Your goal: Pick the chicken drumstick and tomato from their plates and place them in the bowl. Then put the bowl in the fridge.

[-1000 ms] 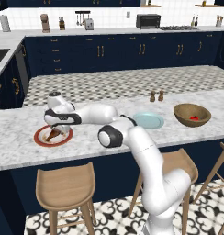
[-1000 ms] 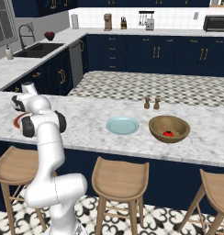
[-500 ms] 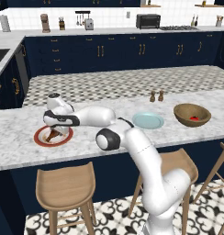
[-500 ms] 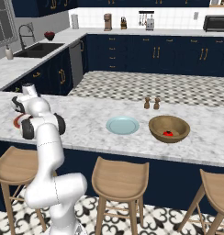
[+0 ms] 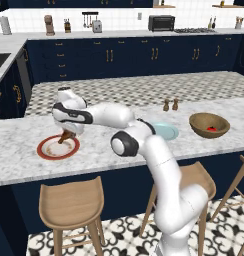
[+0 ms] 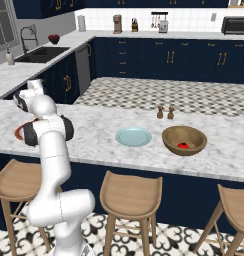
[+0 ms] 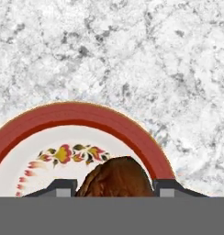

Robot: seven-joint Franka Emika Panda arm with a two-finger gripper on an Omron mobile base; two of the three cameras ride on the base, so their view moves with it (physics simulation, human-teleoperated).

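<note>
Two fingers flank the chicken drumstick, one on each side; whether they grip it I cannot tell. It lies on the red-rimmed plate at the counter's left. The tomato sits in the bowl, far right. No writing is readable.

Left base view sits behind the arm, left side, high, facing forward and down across the marble counter toward the back cabinets. Right base view looks the same way from the arm's right; both share the red-rimmed plate, the blue plate, the wooden bowl and the counter. Hand view looks straight down, very close, onto the red-rimmed plate and the marble around it.
</note>
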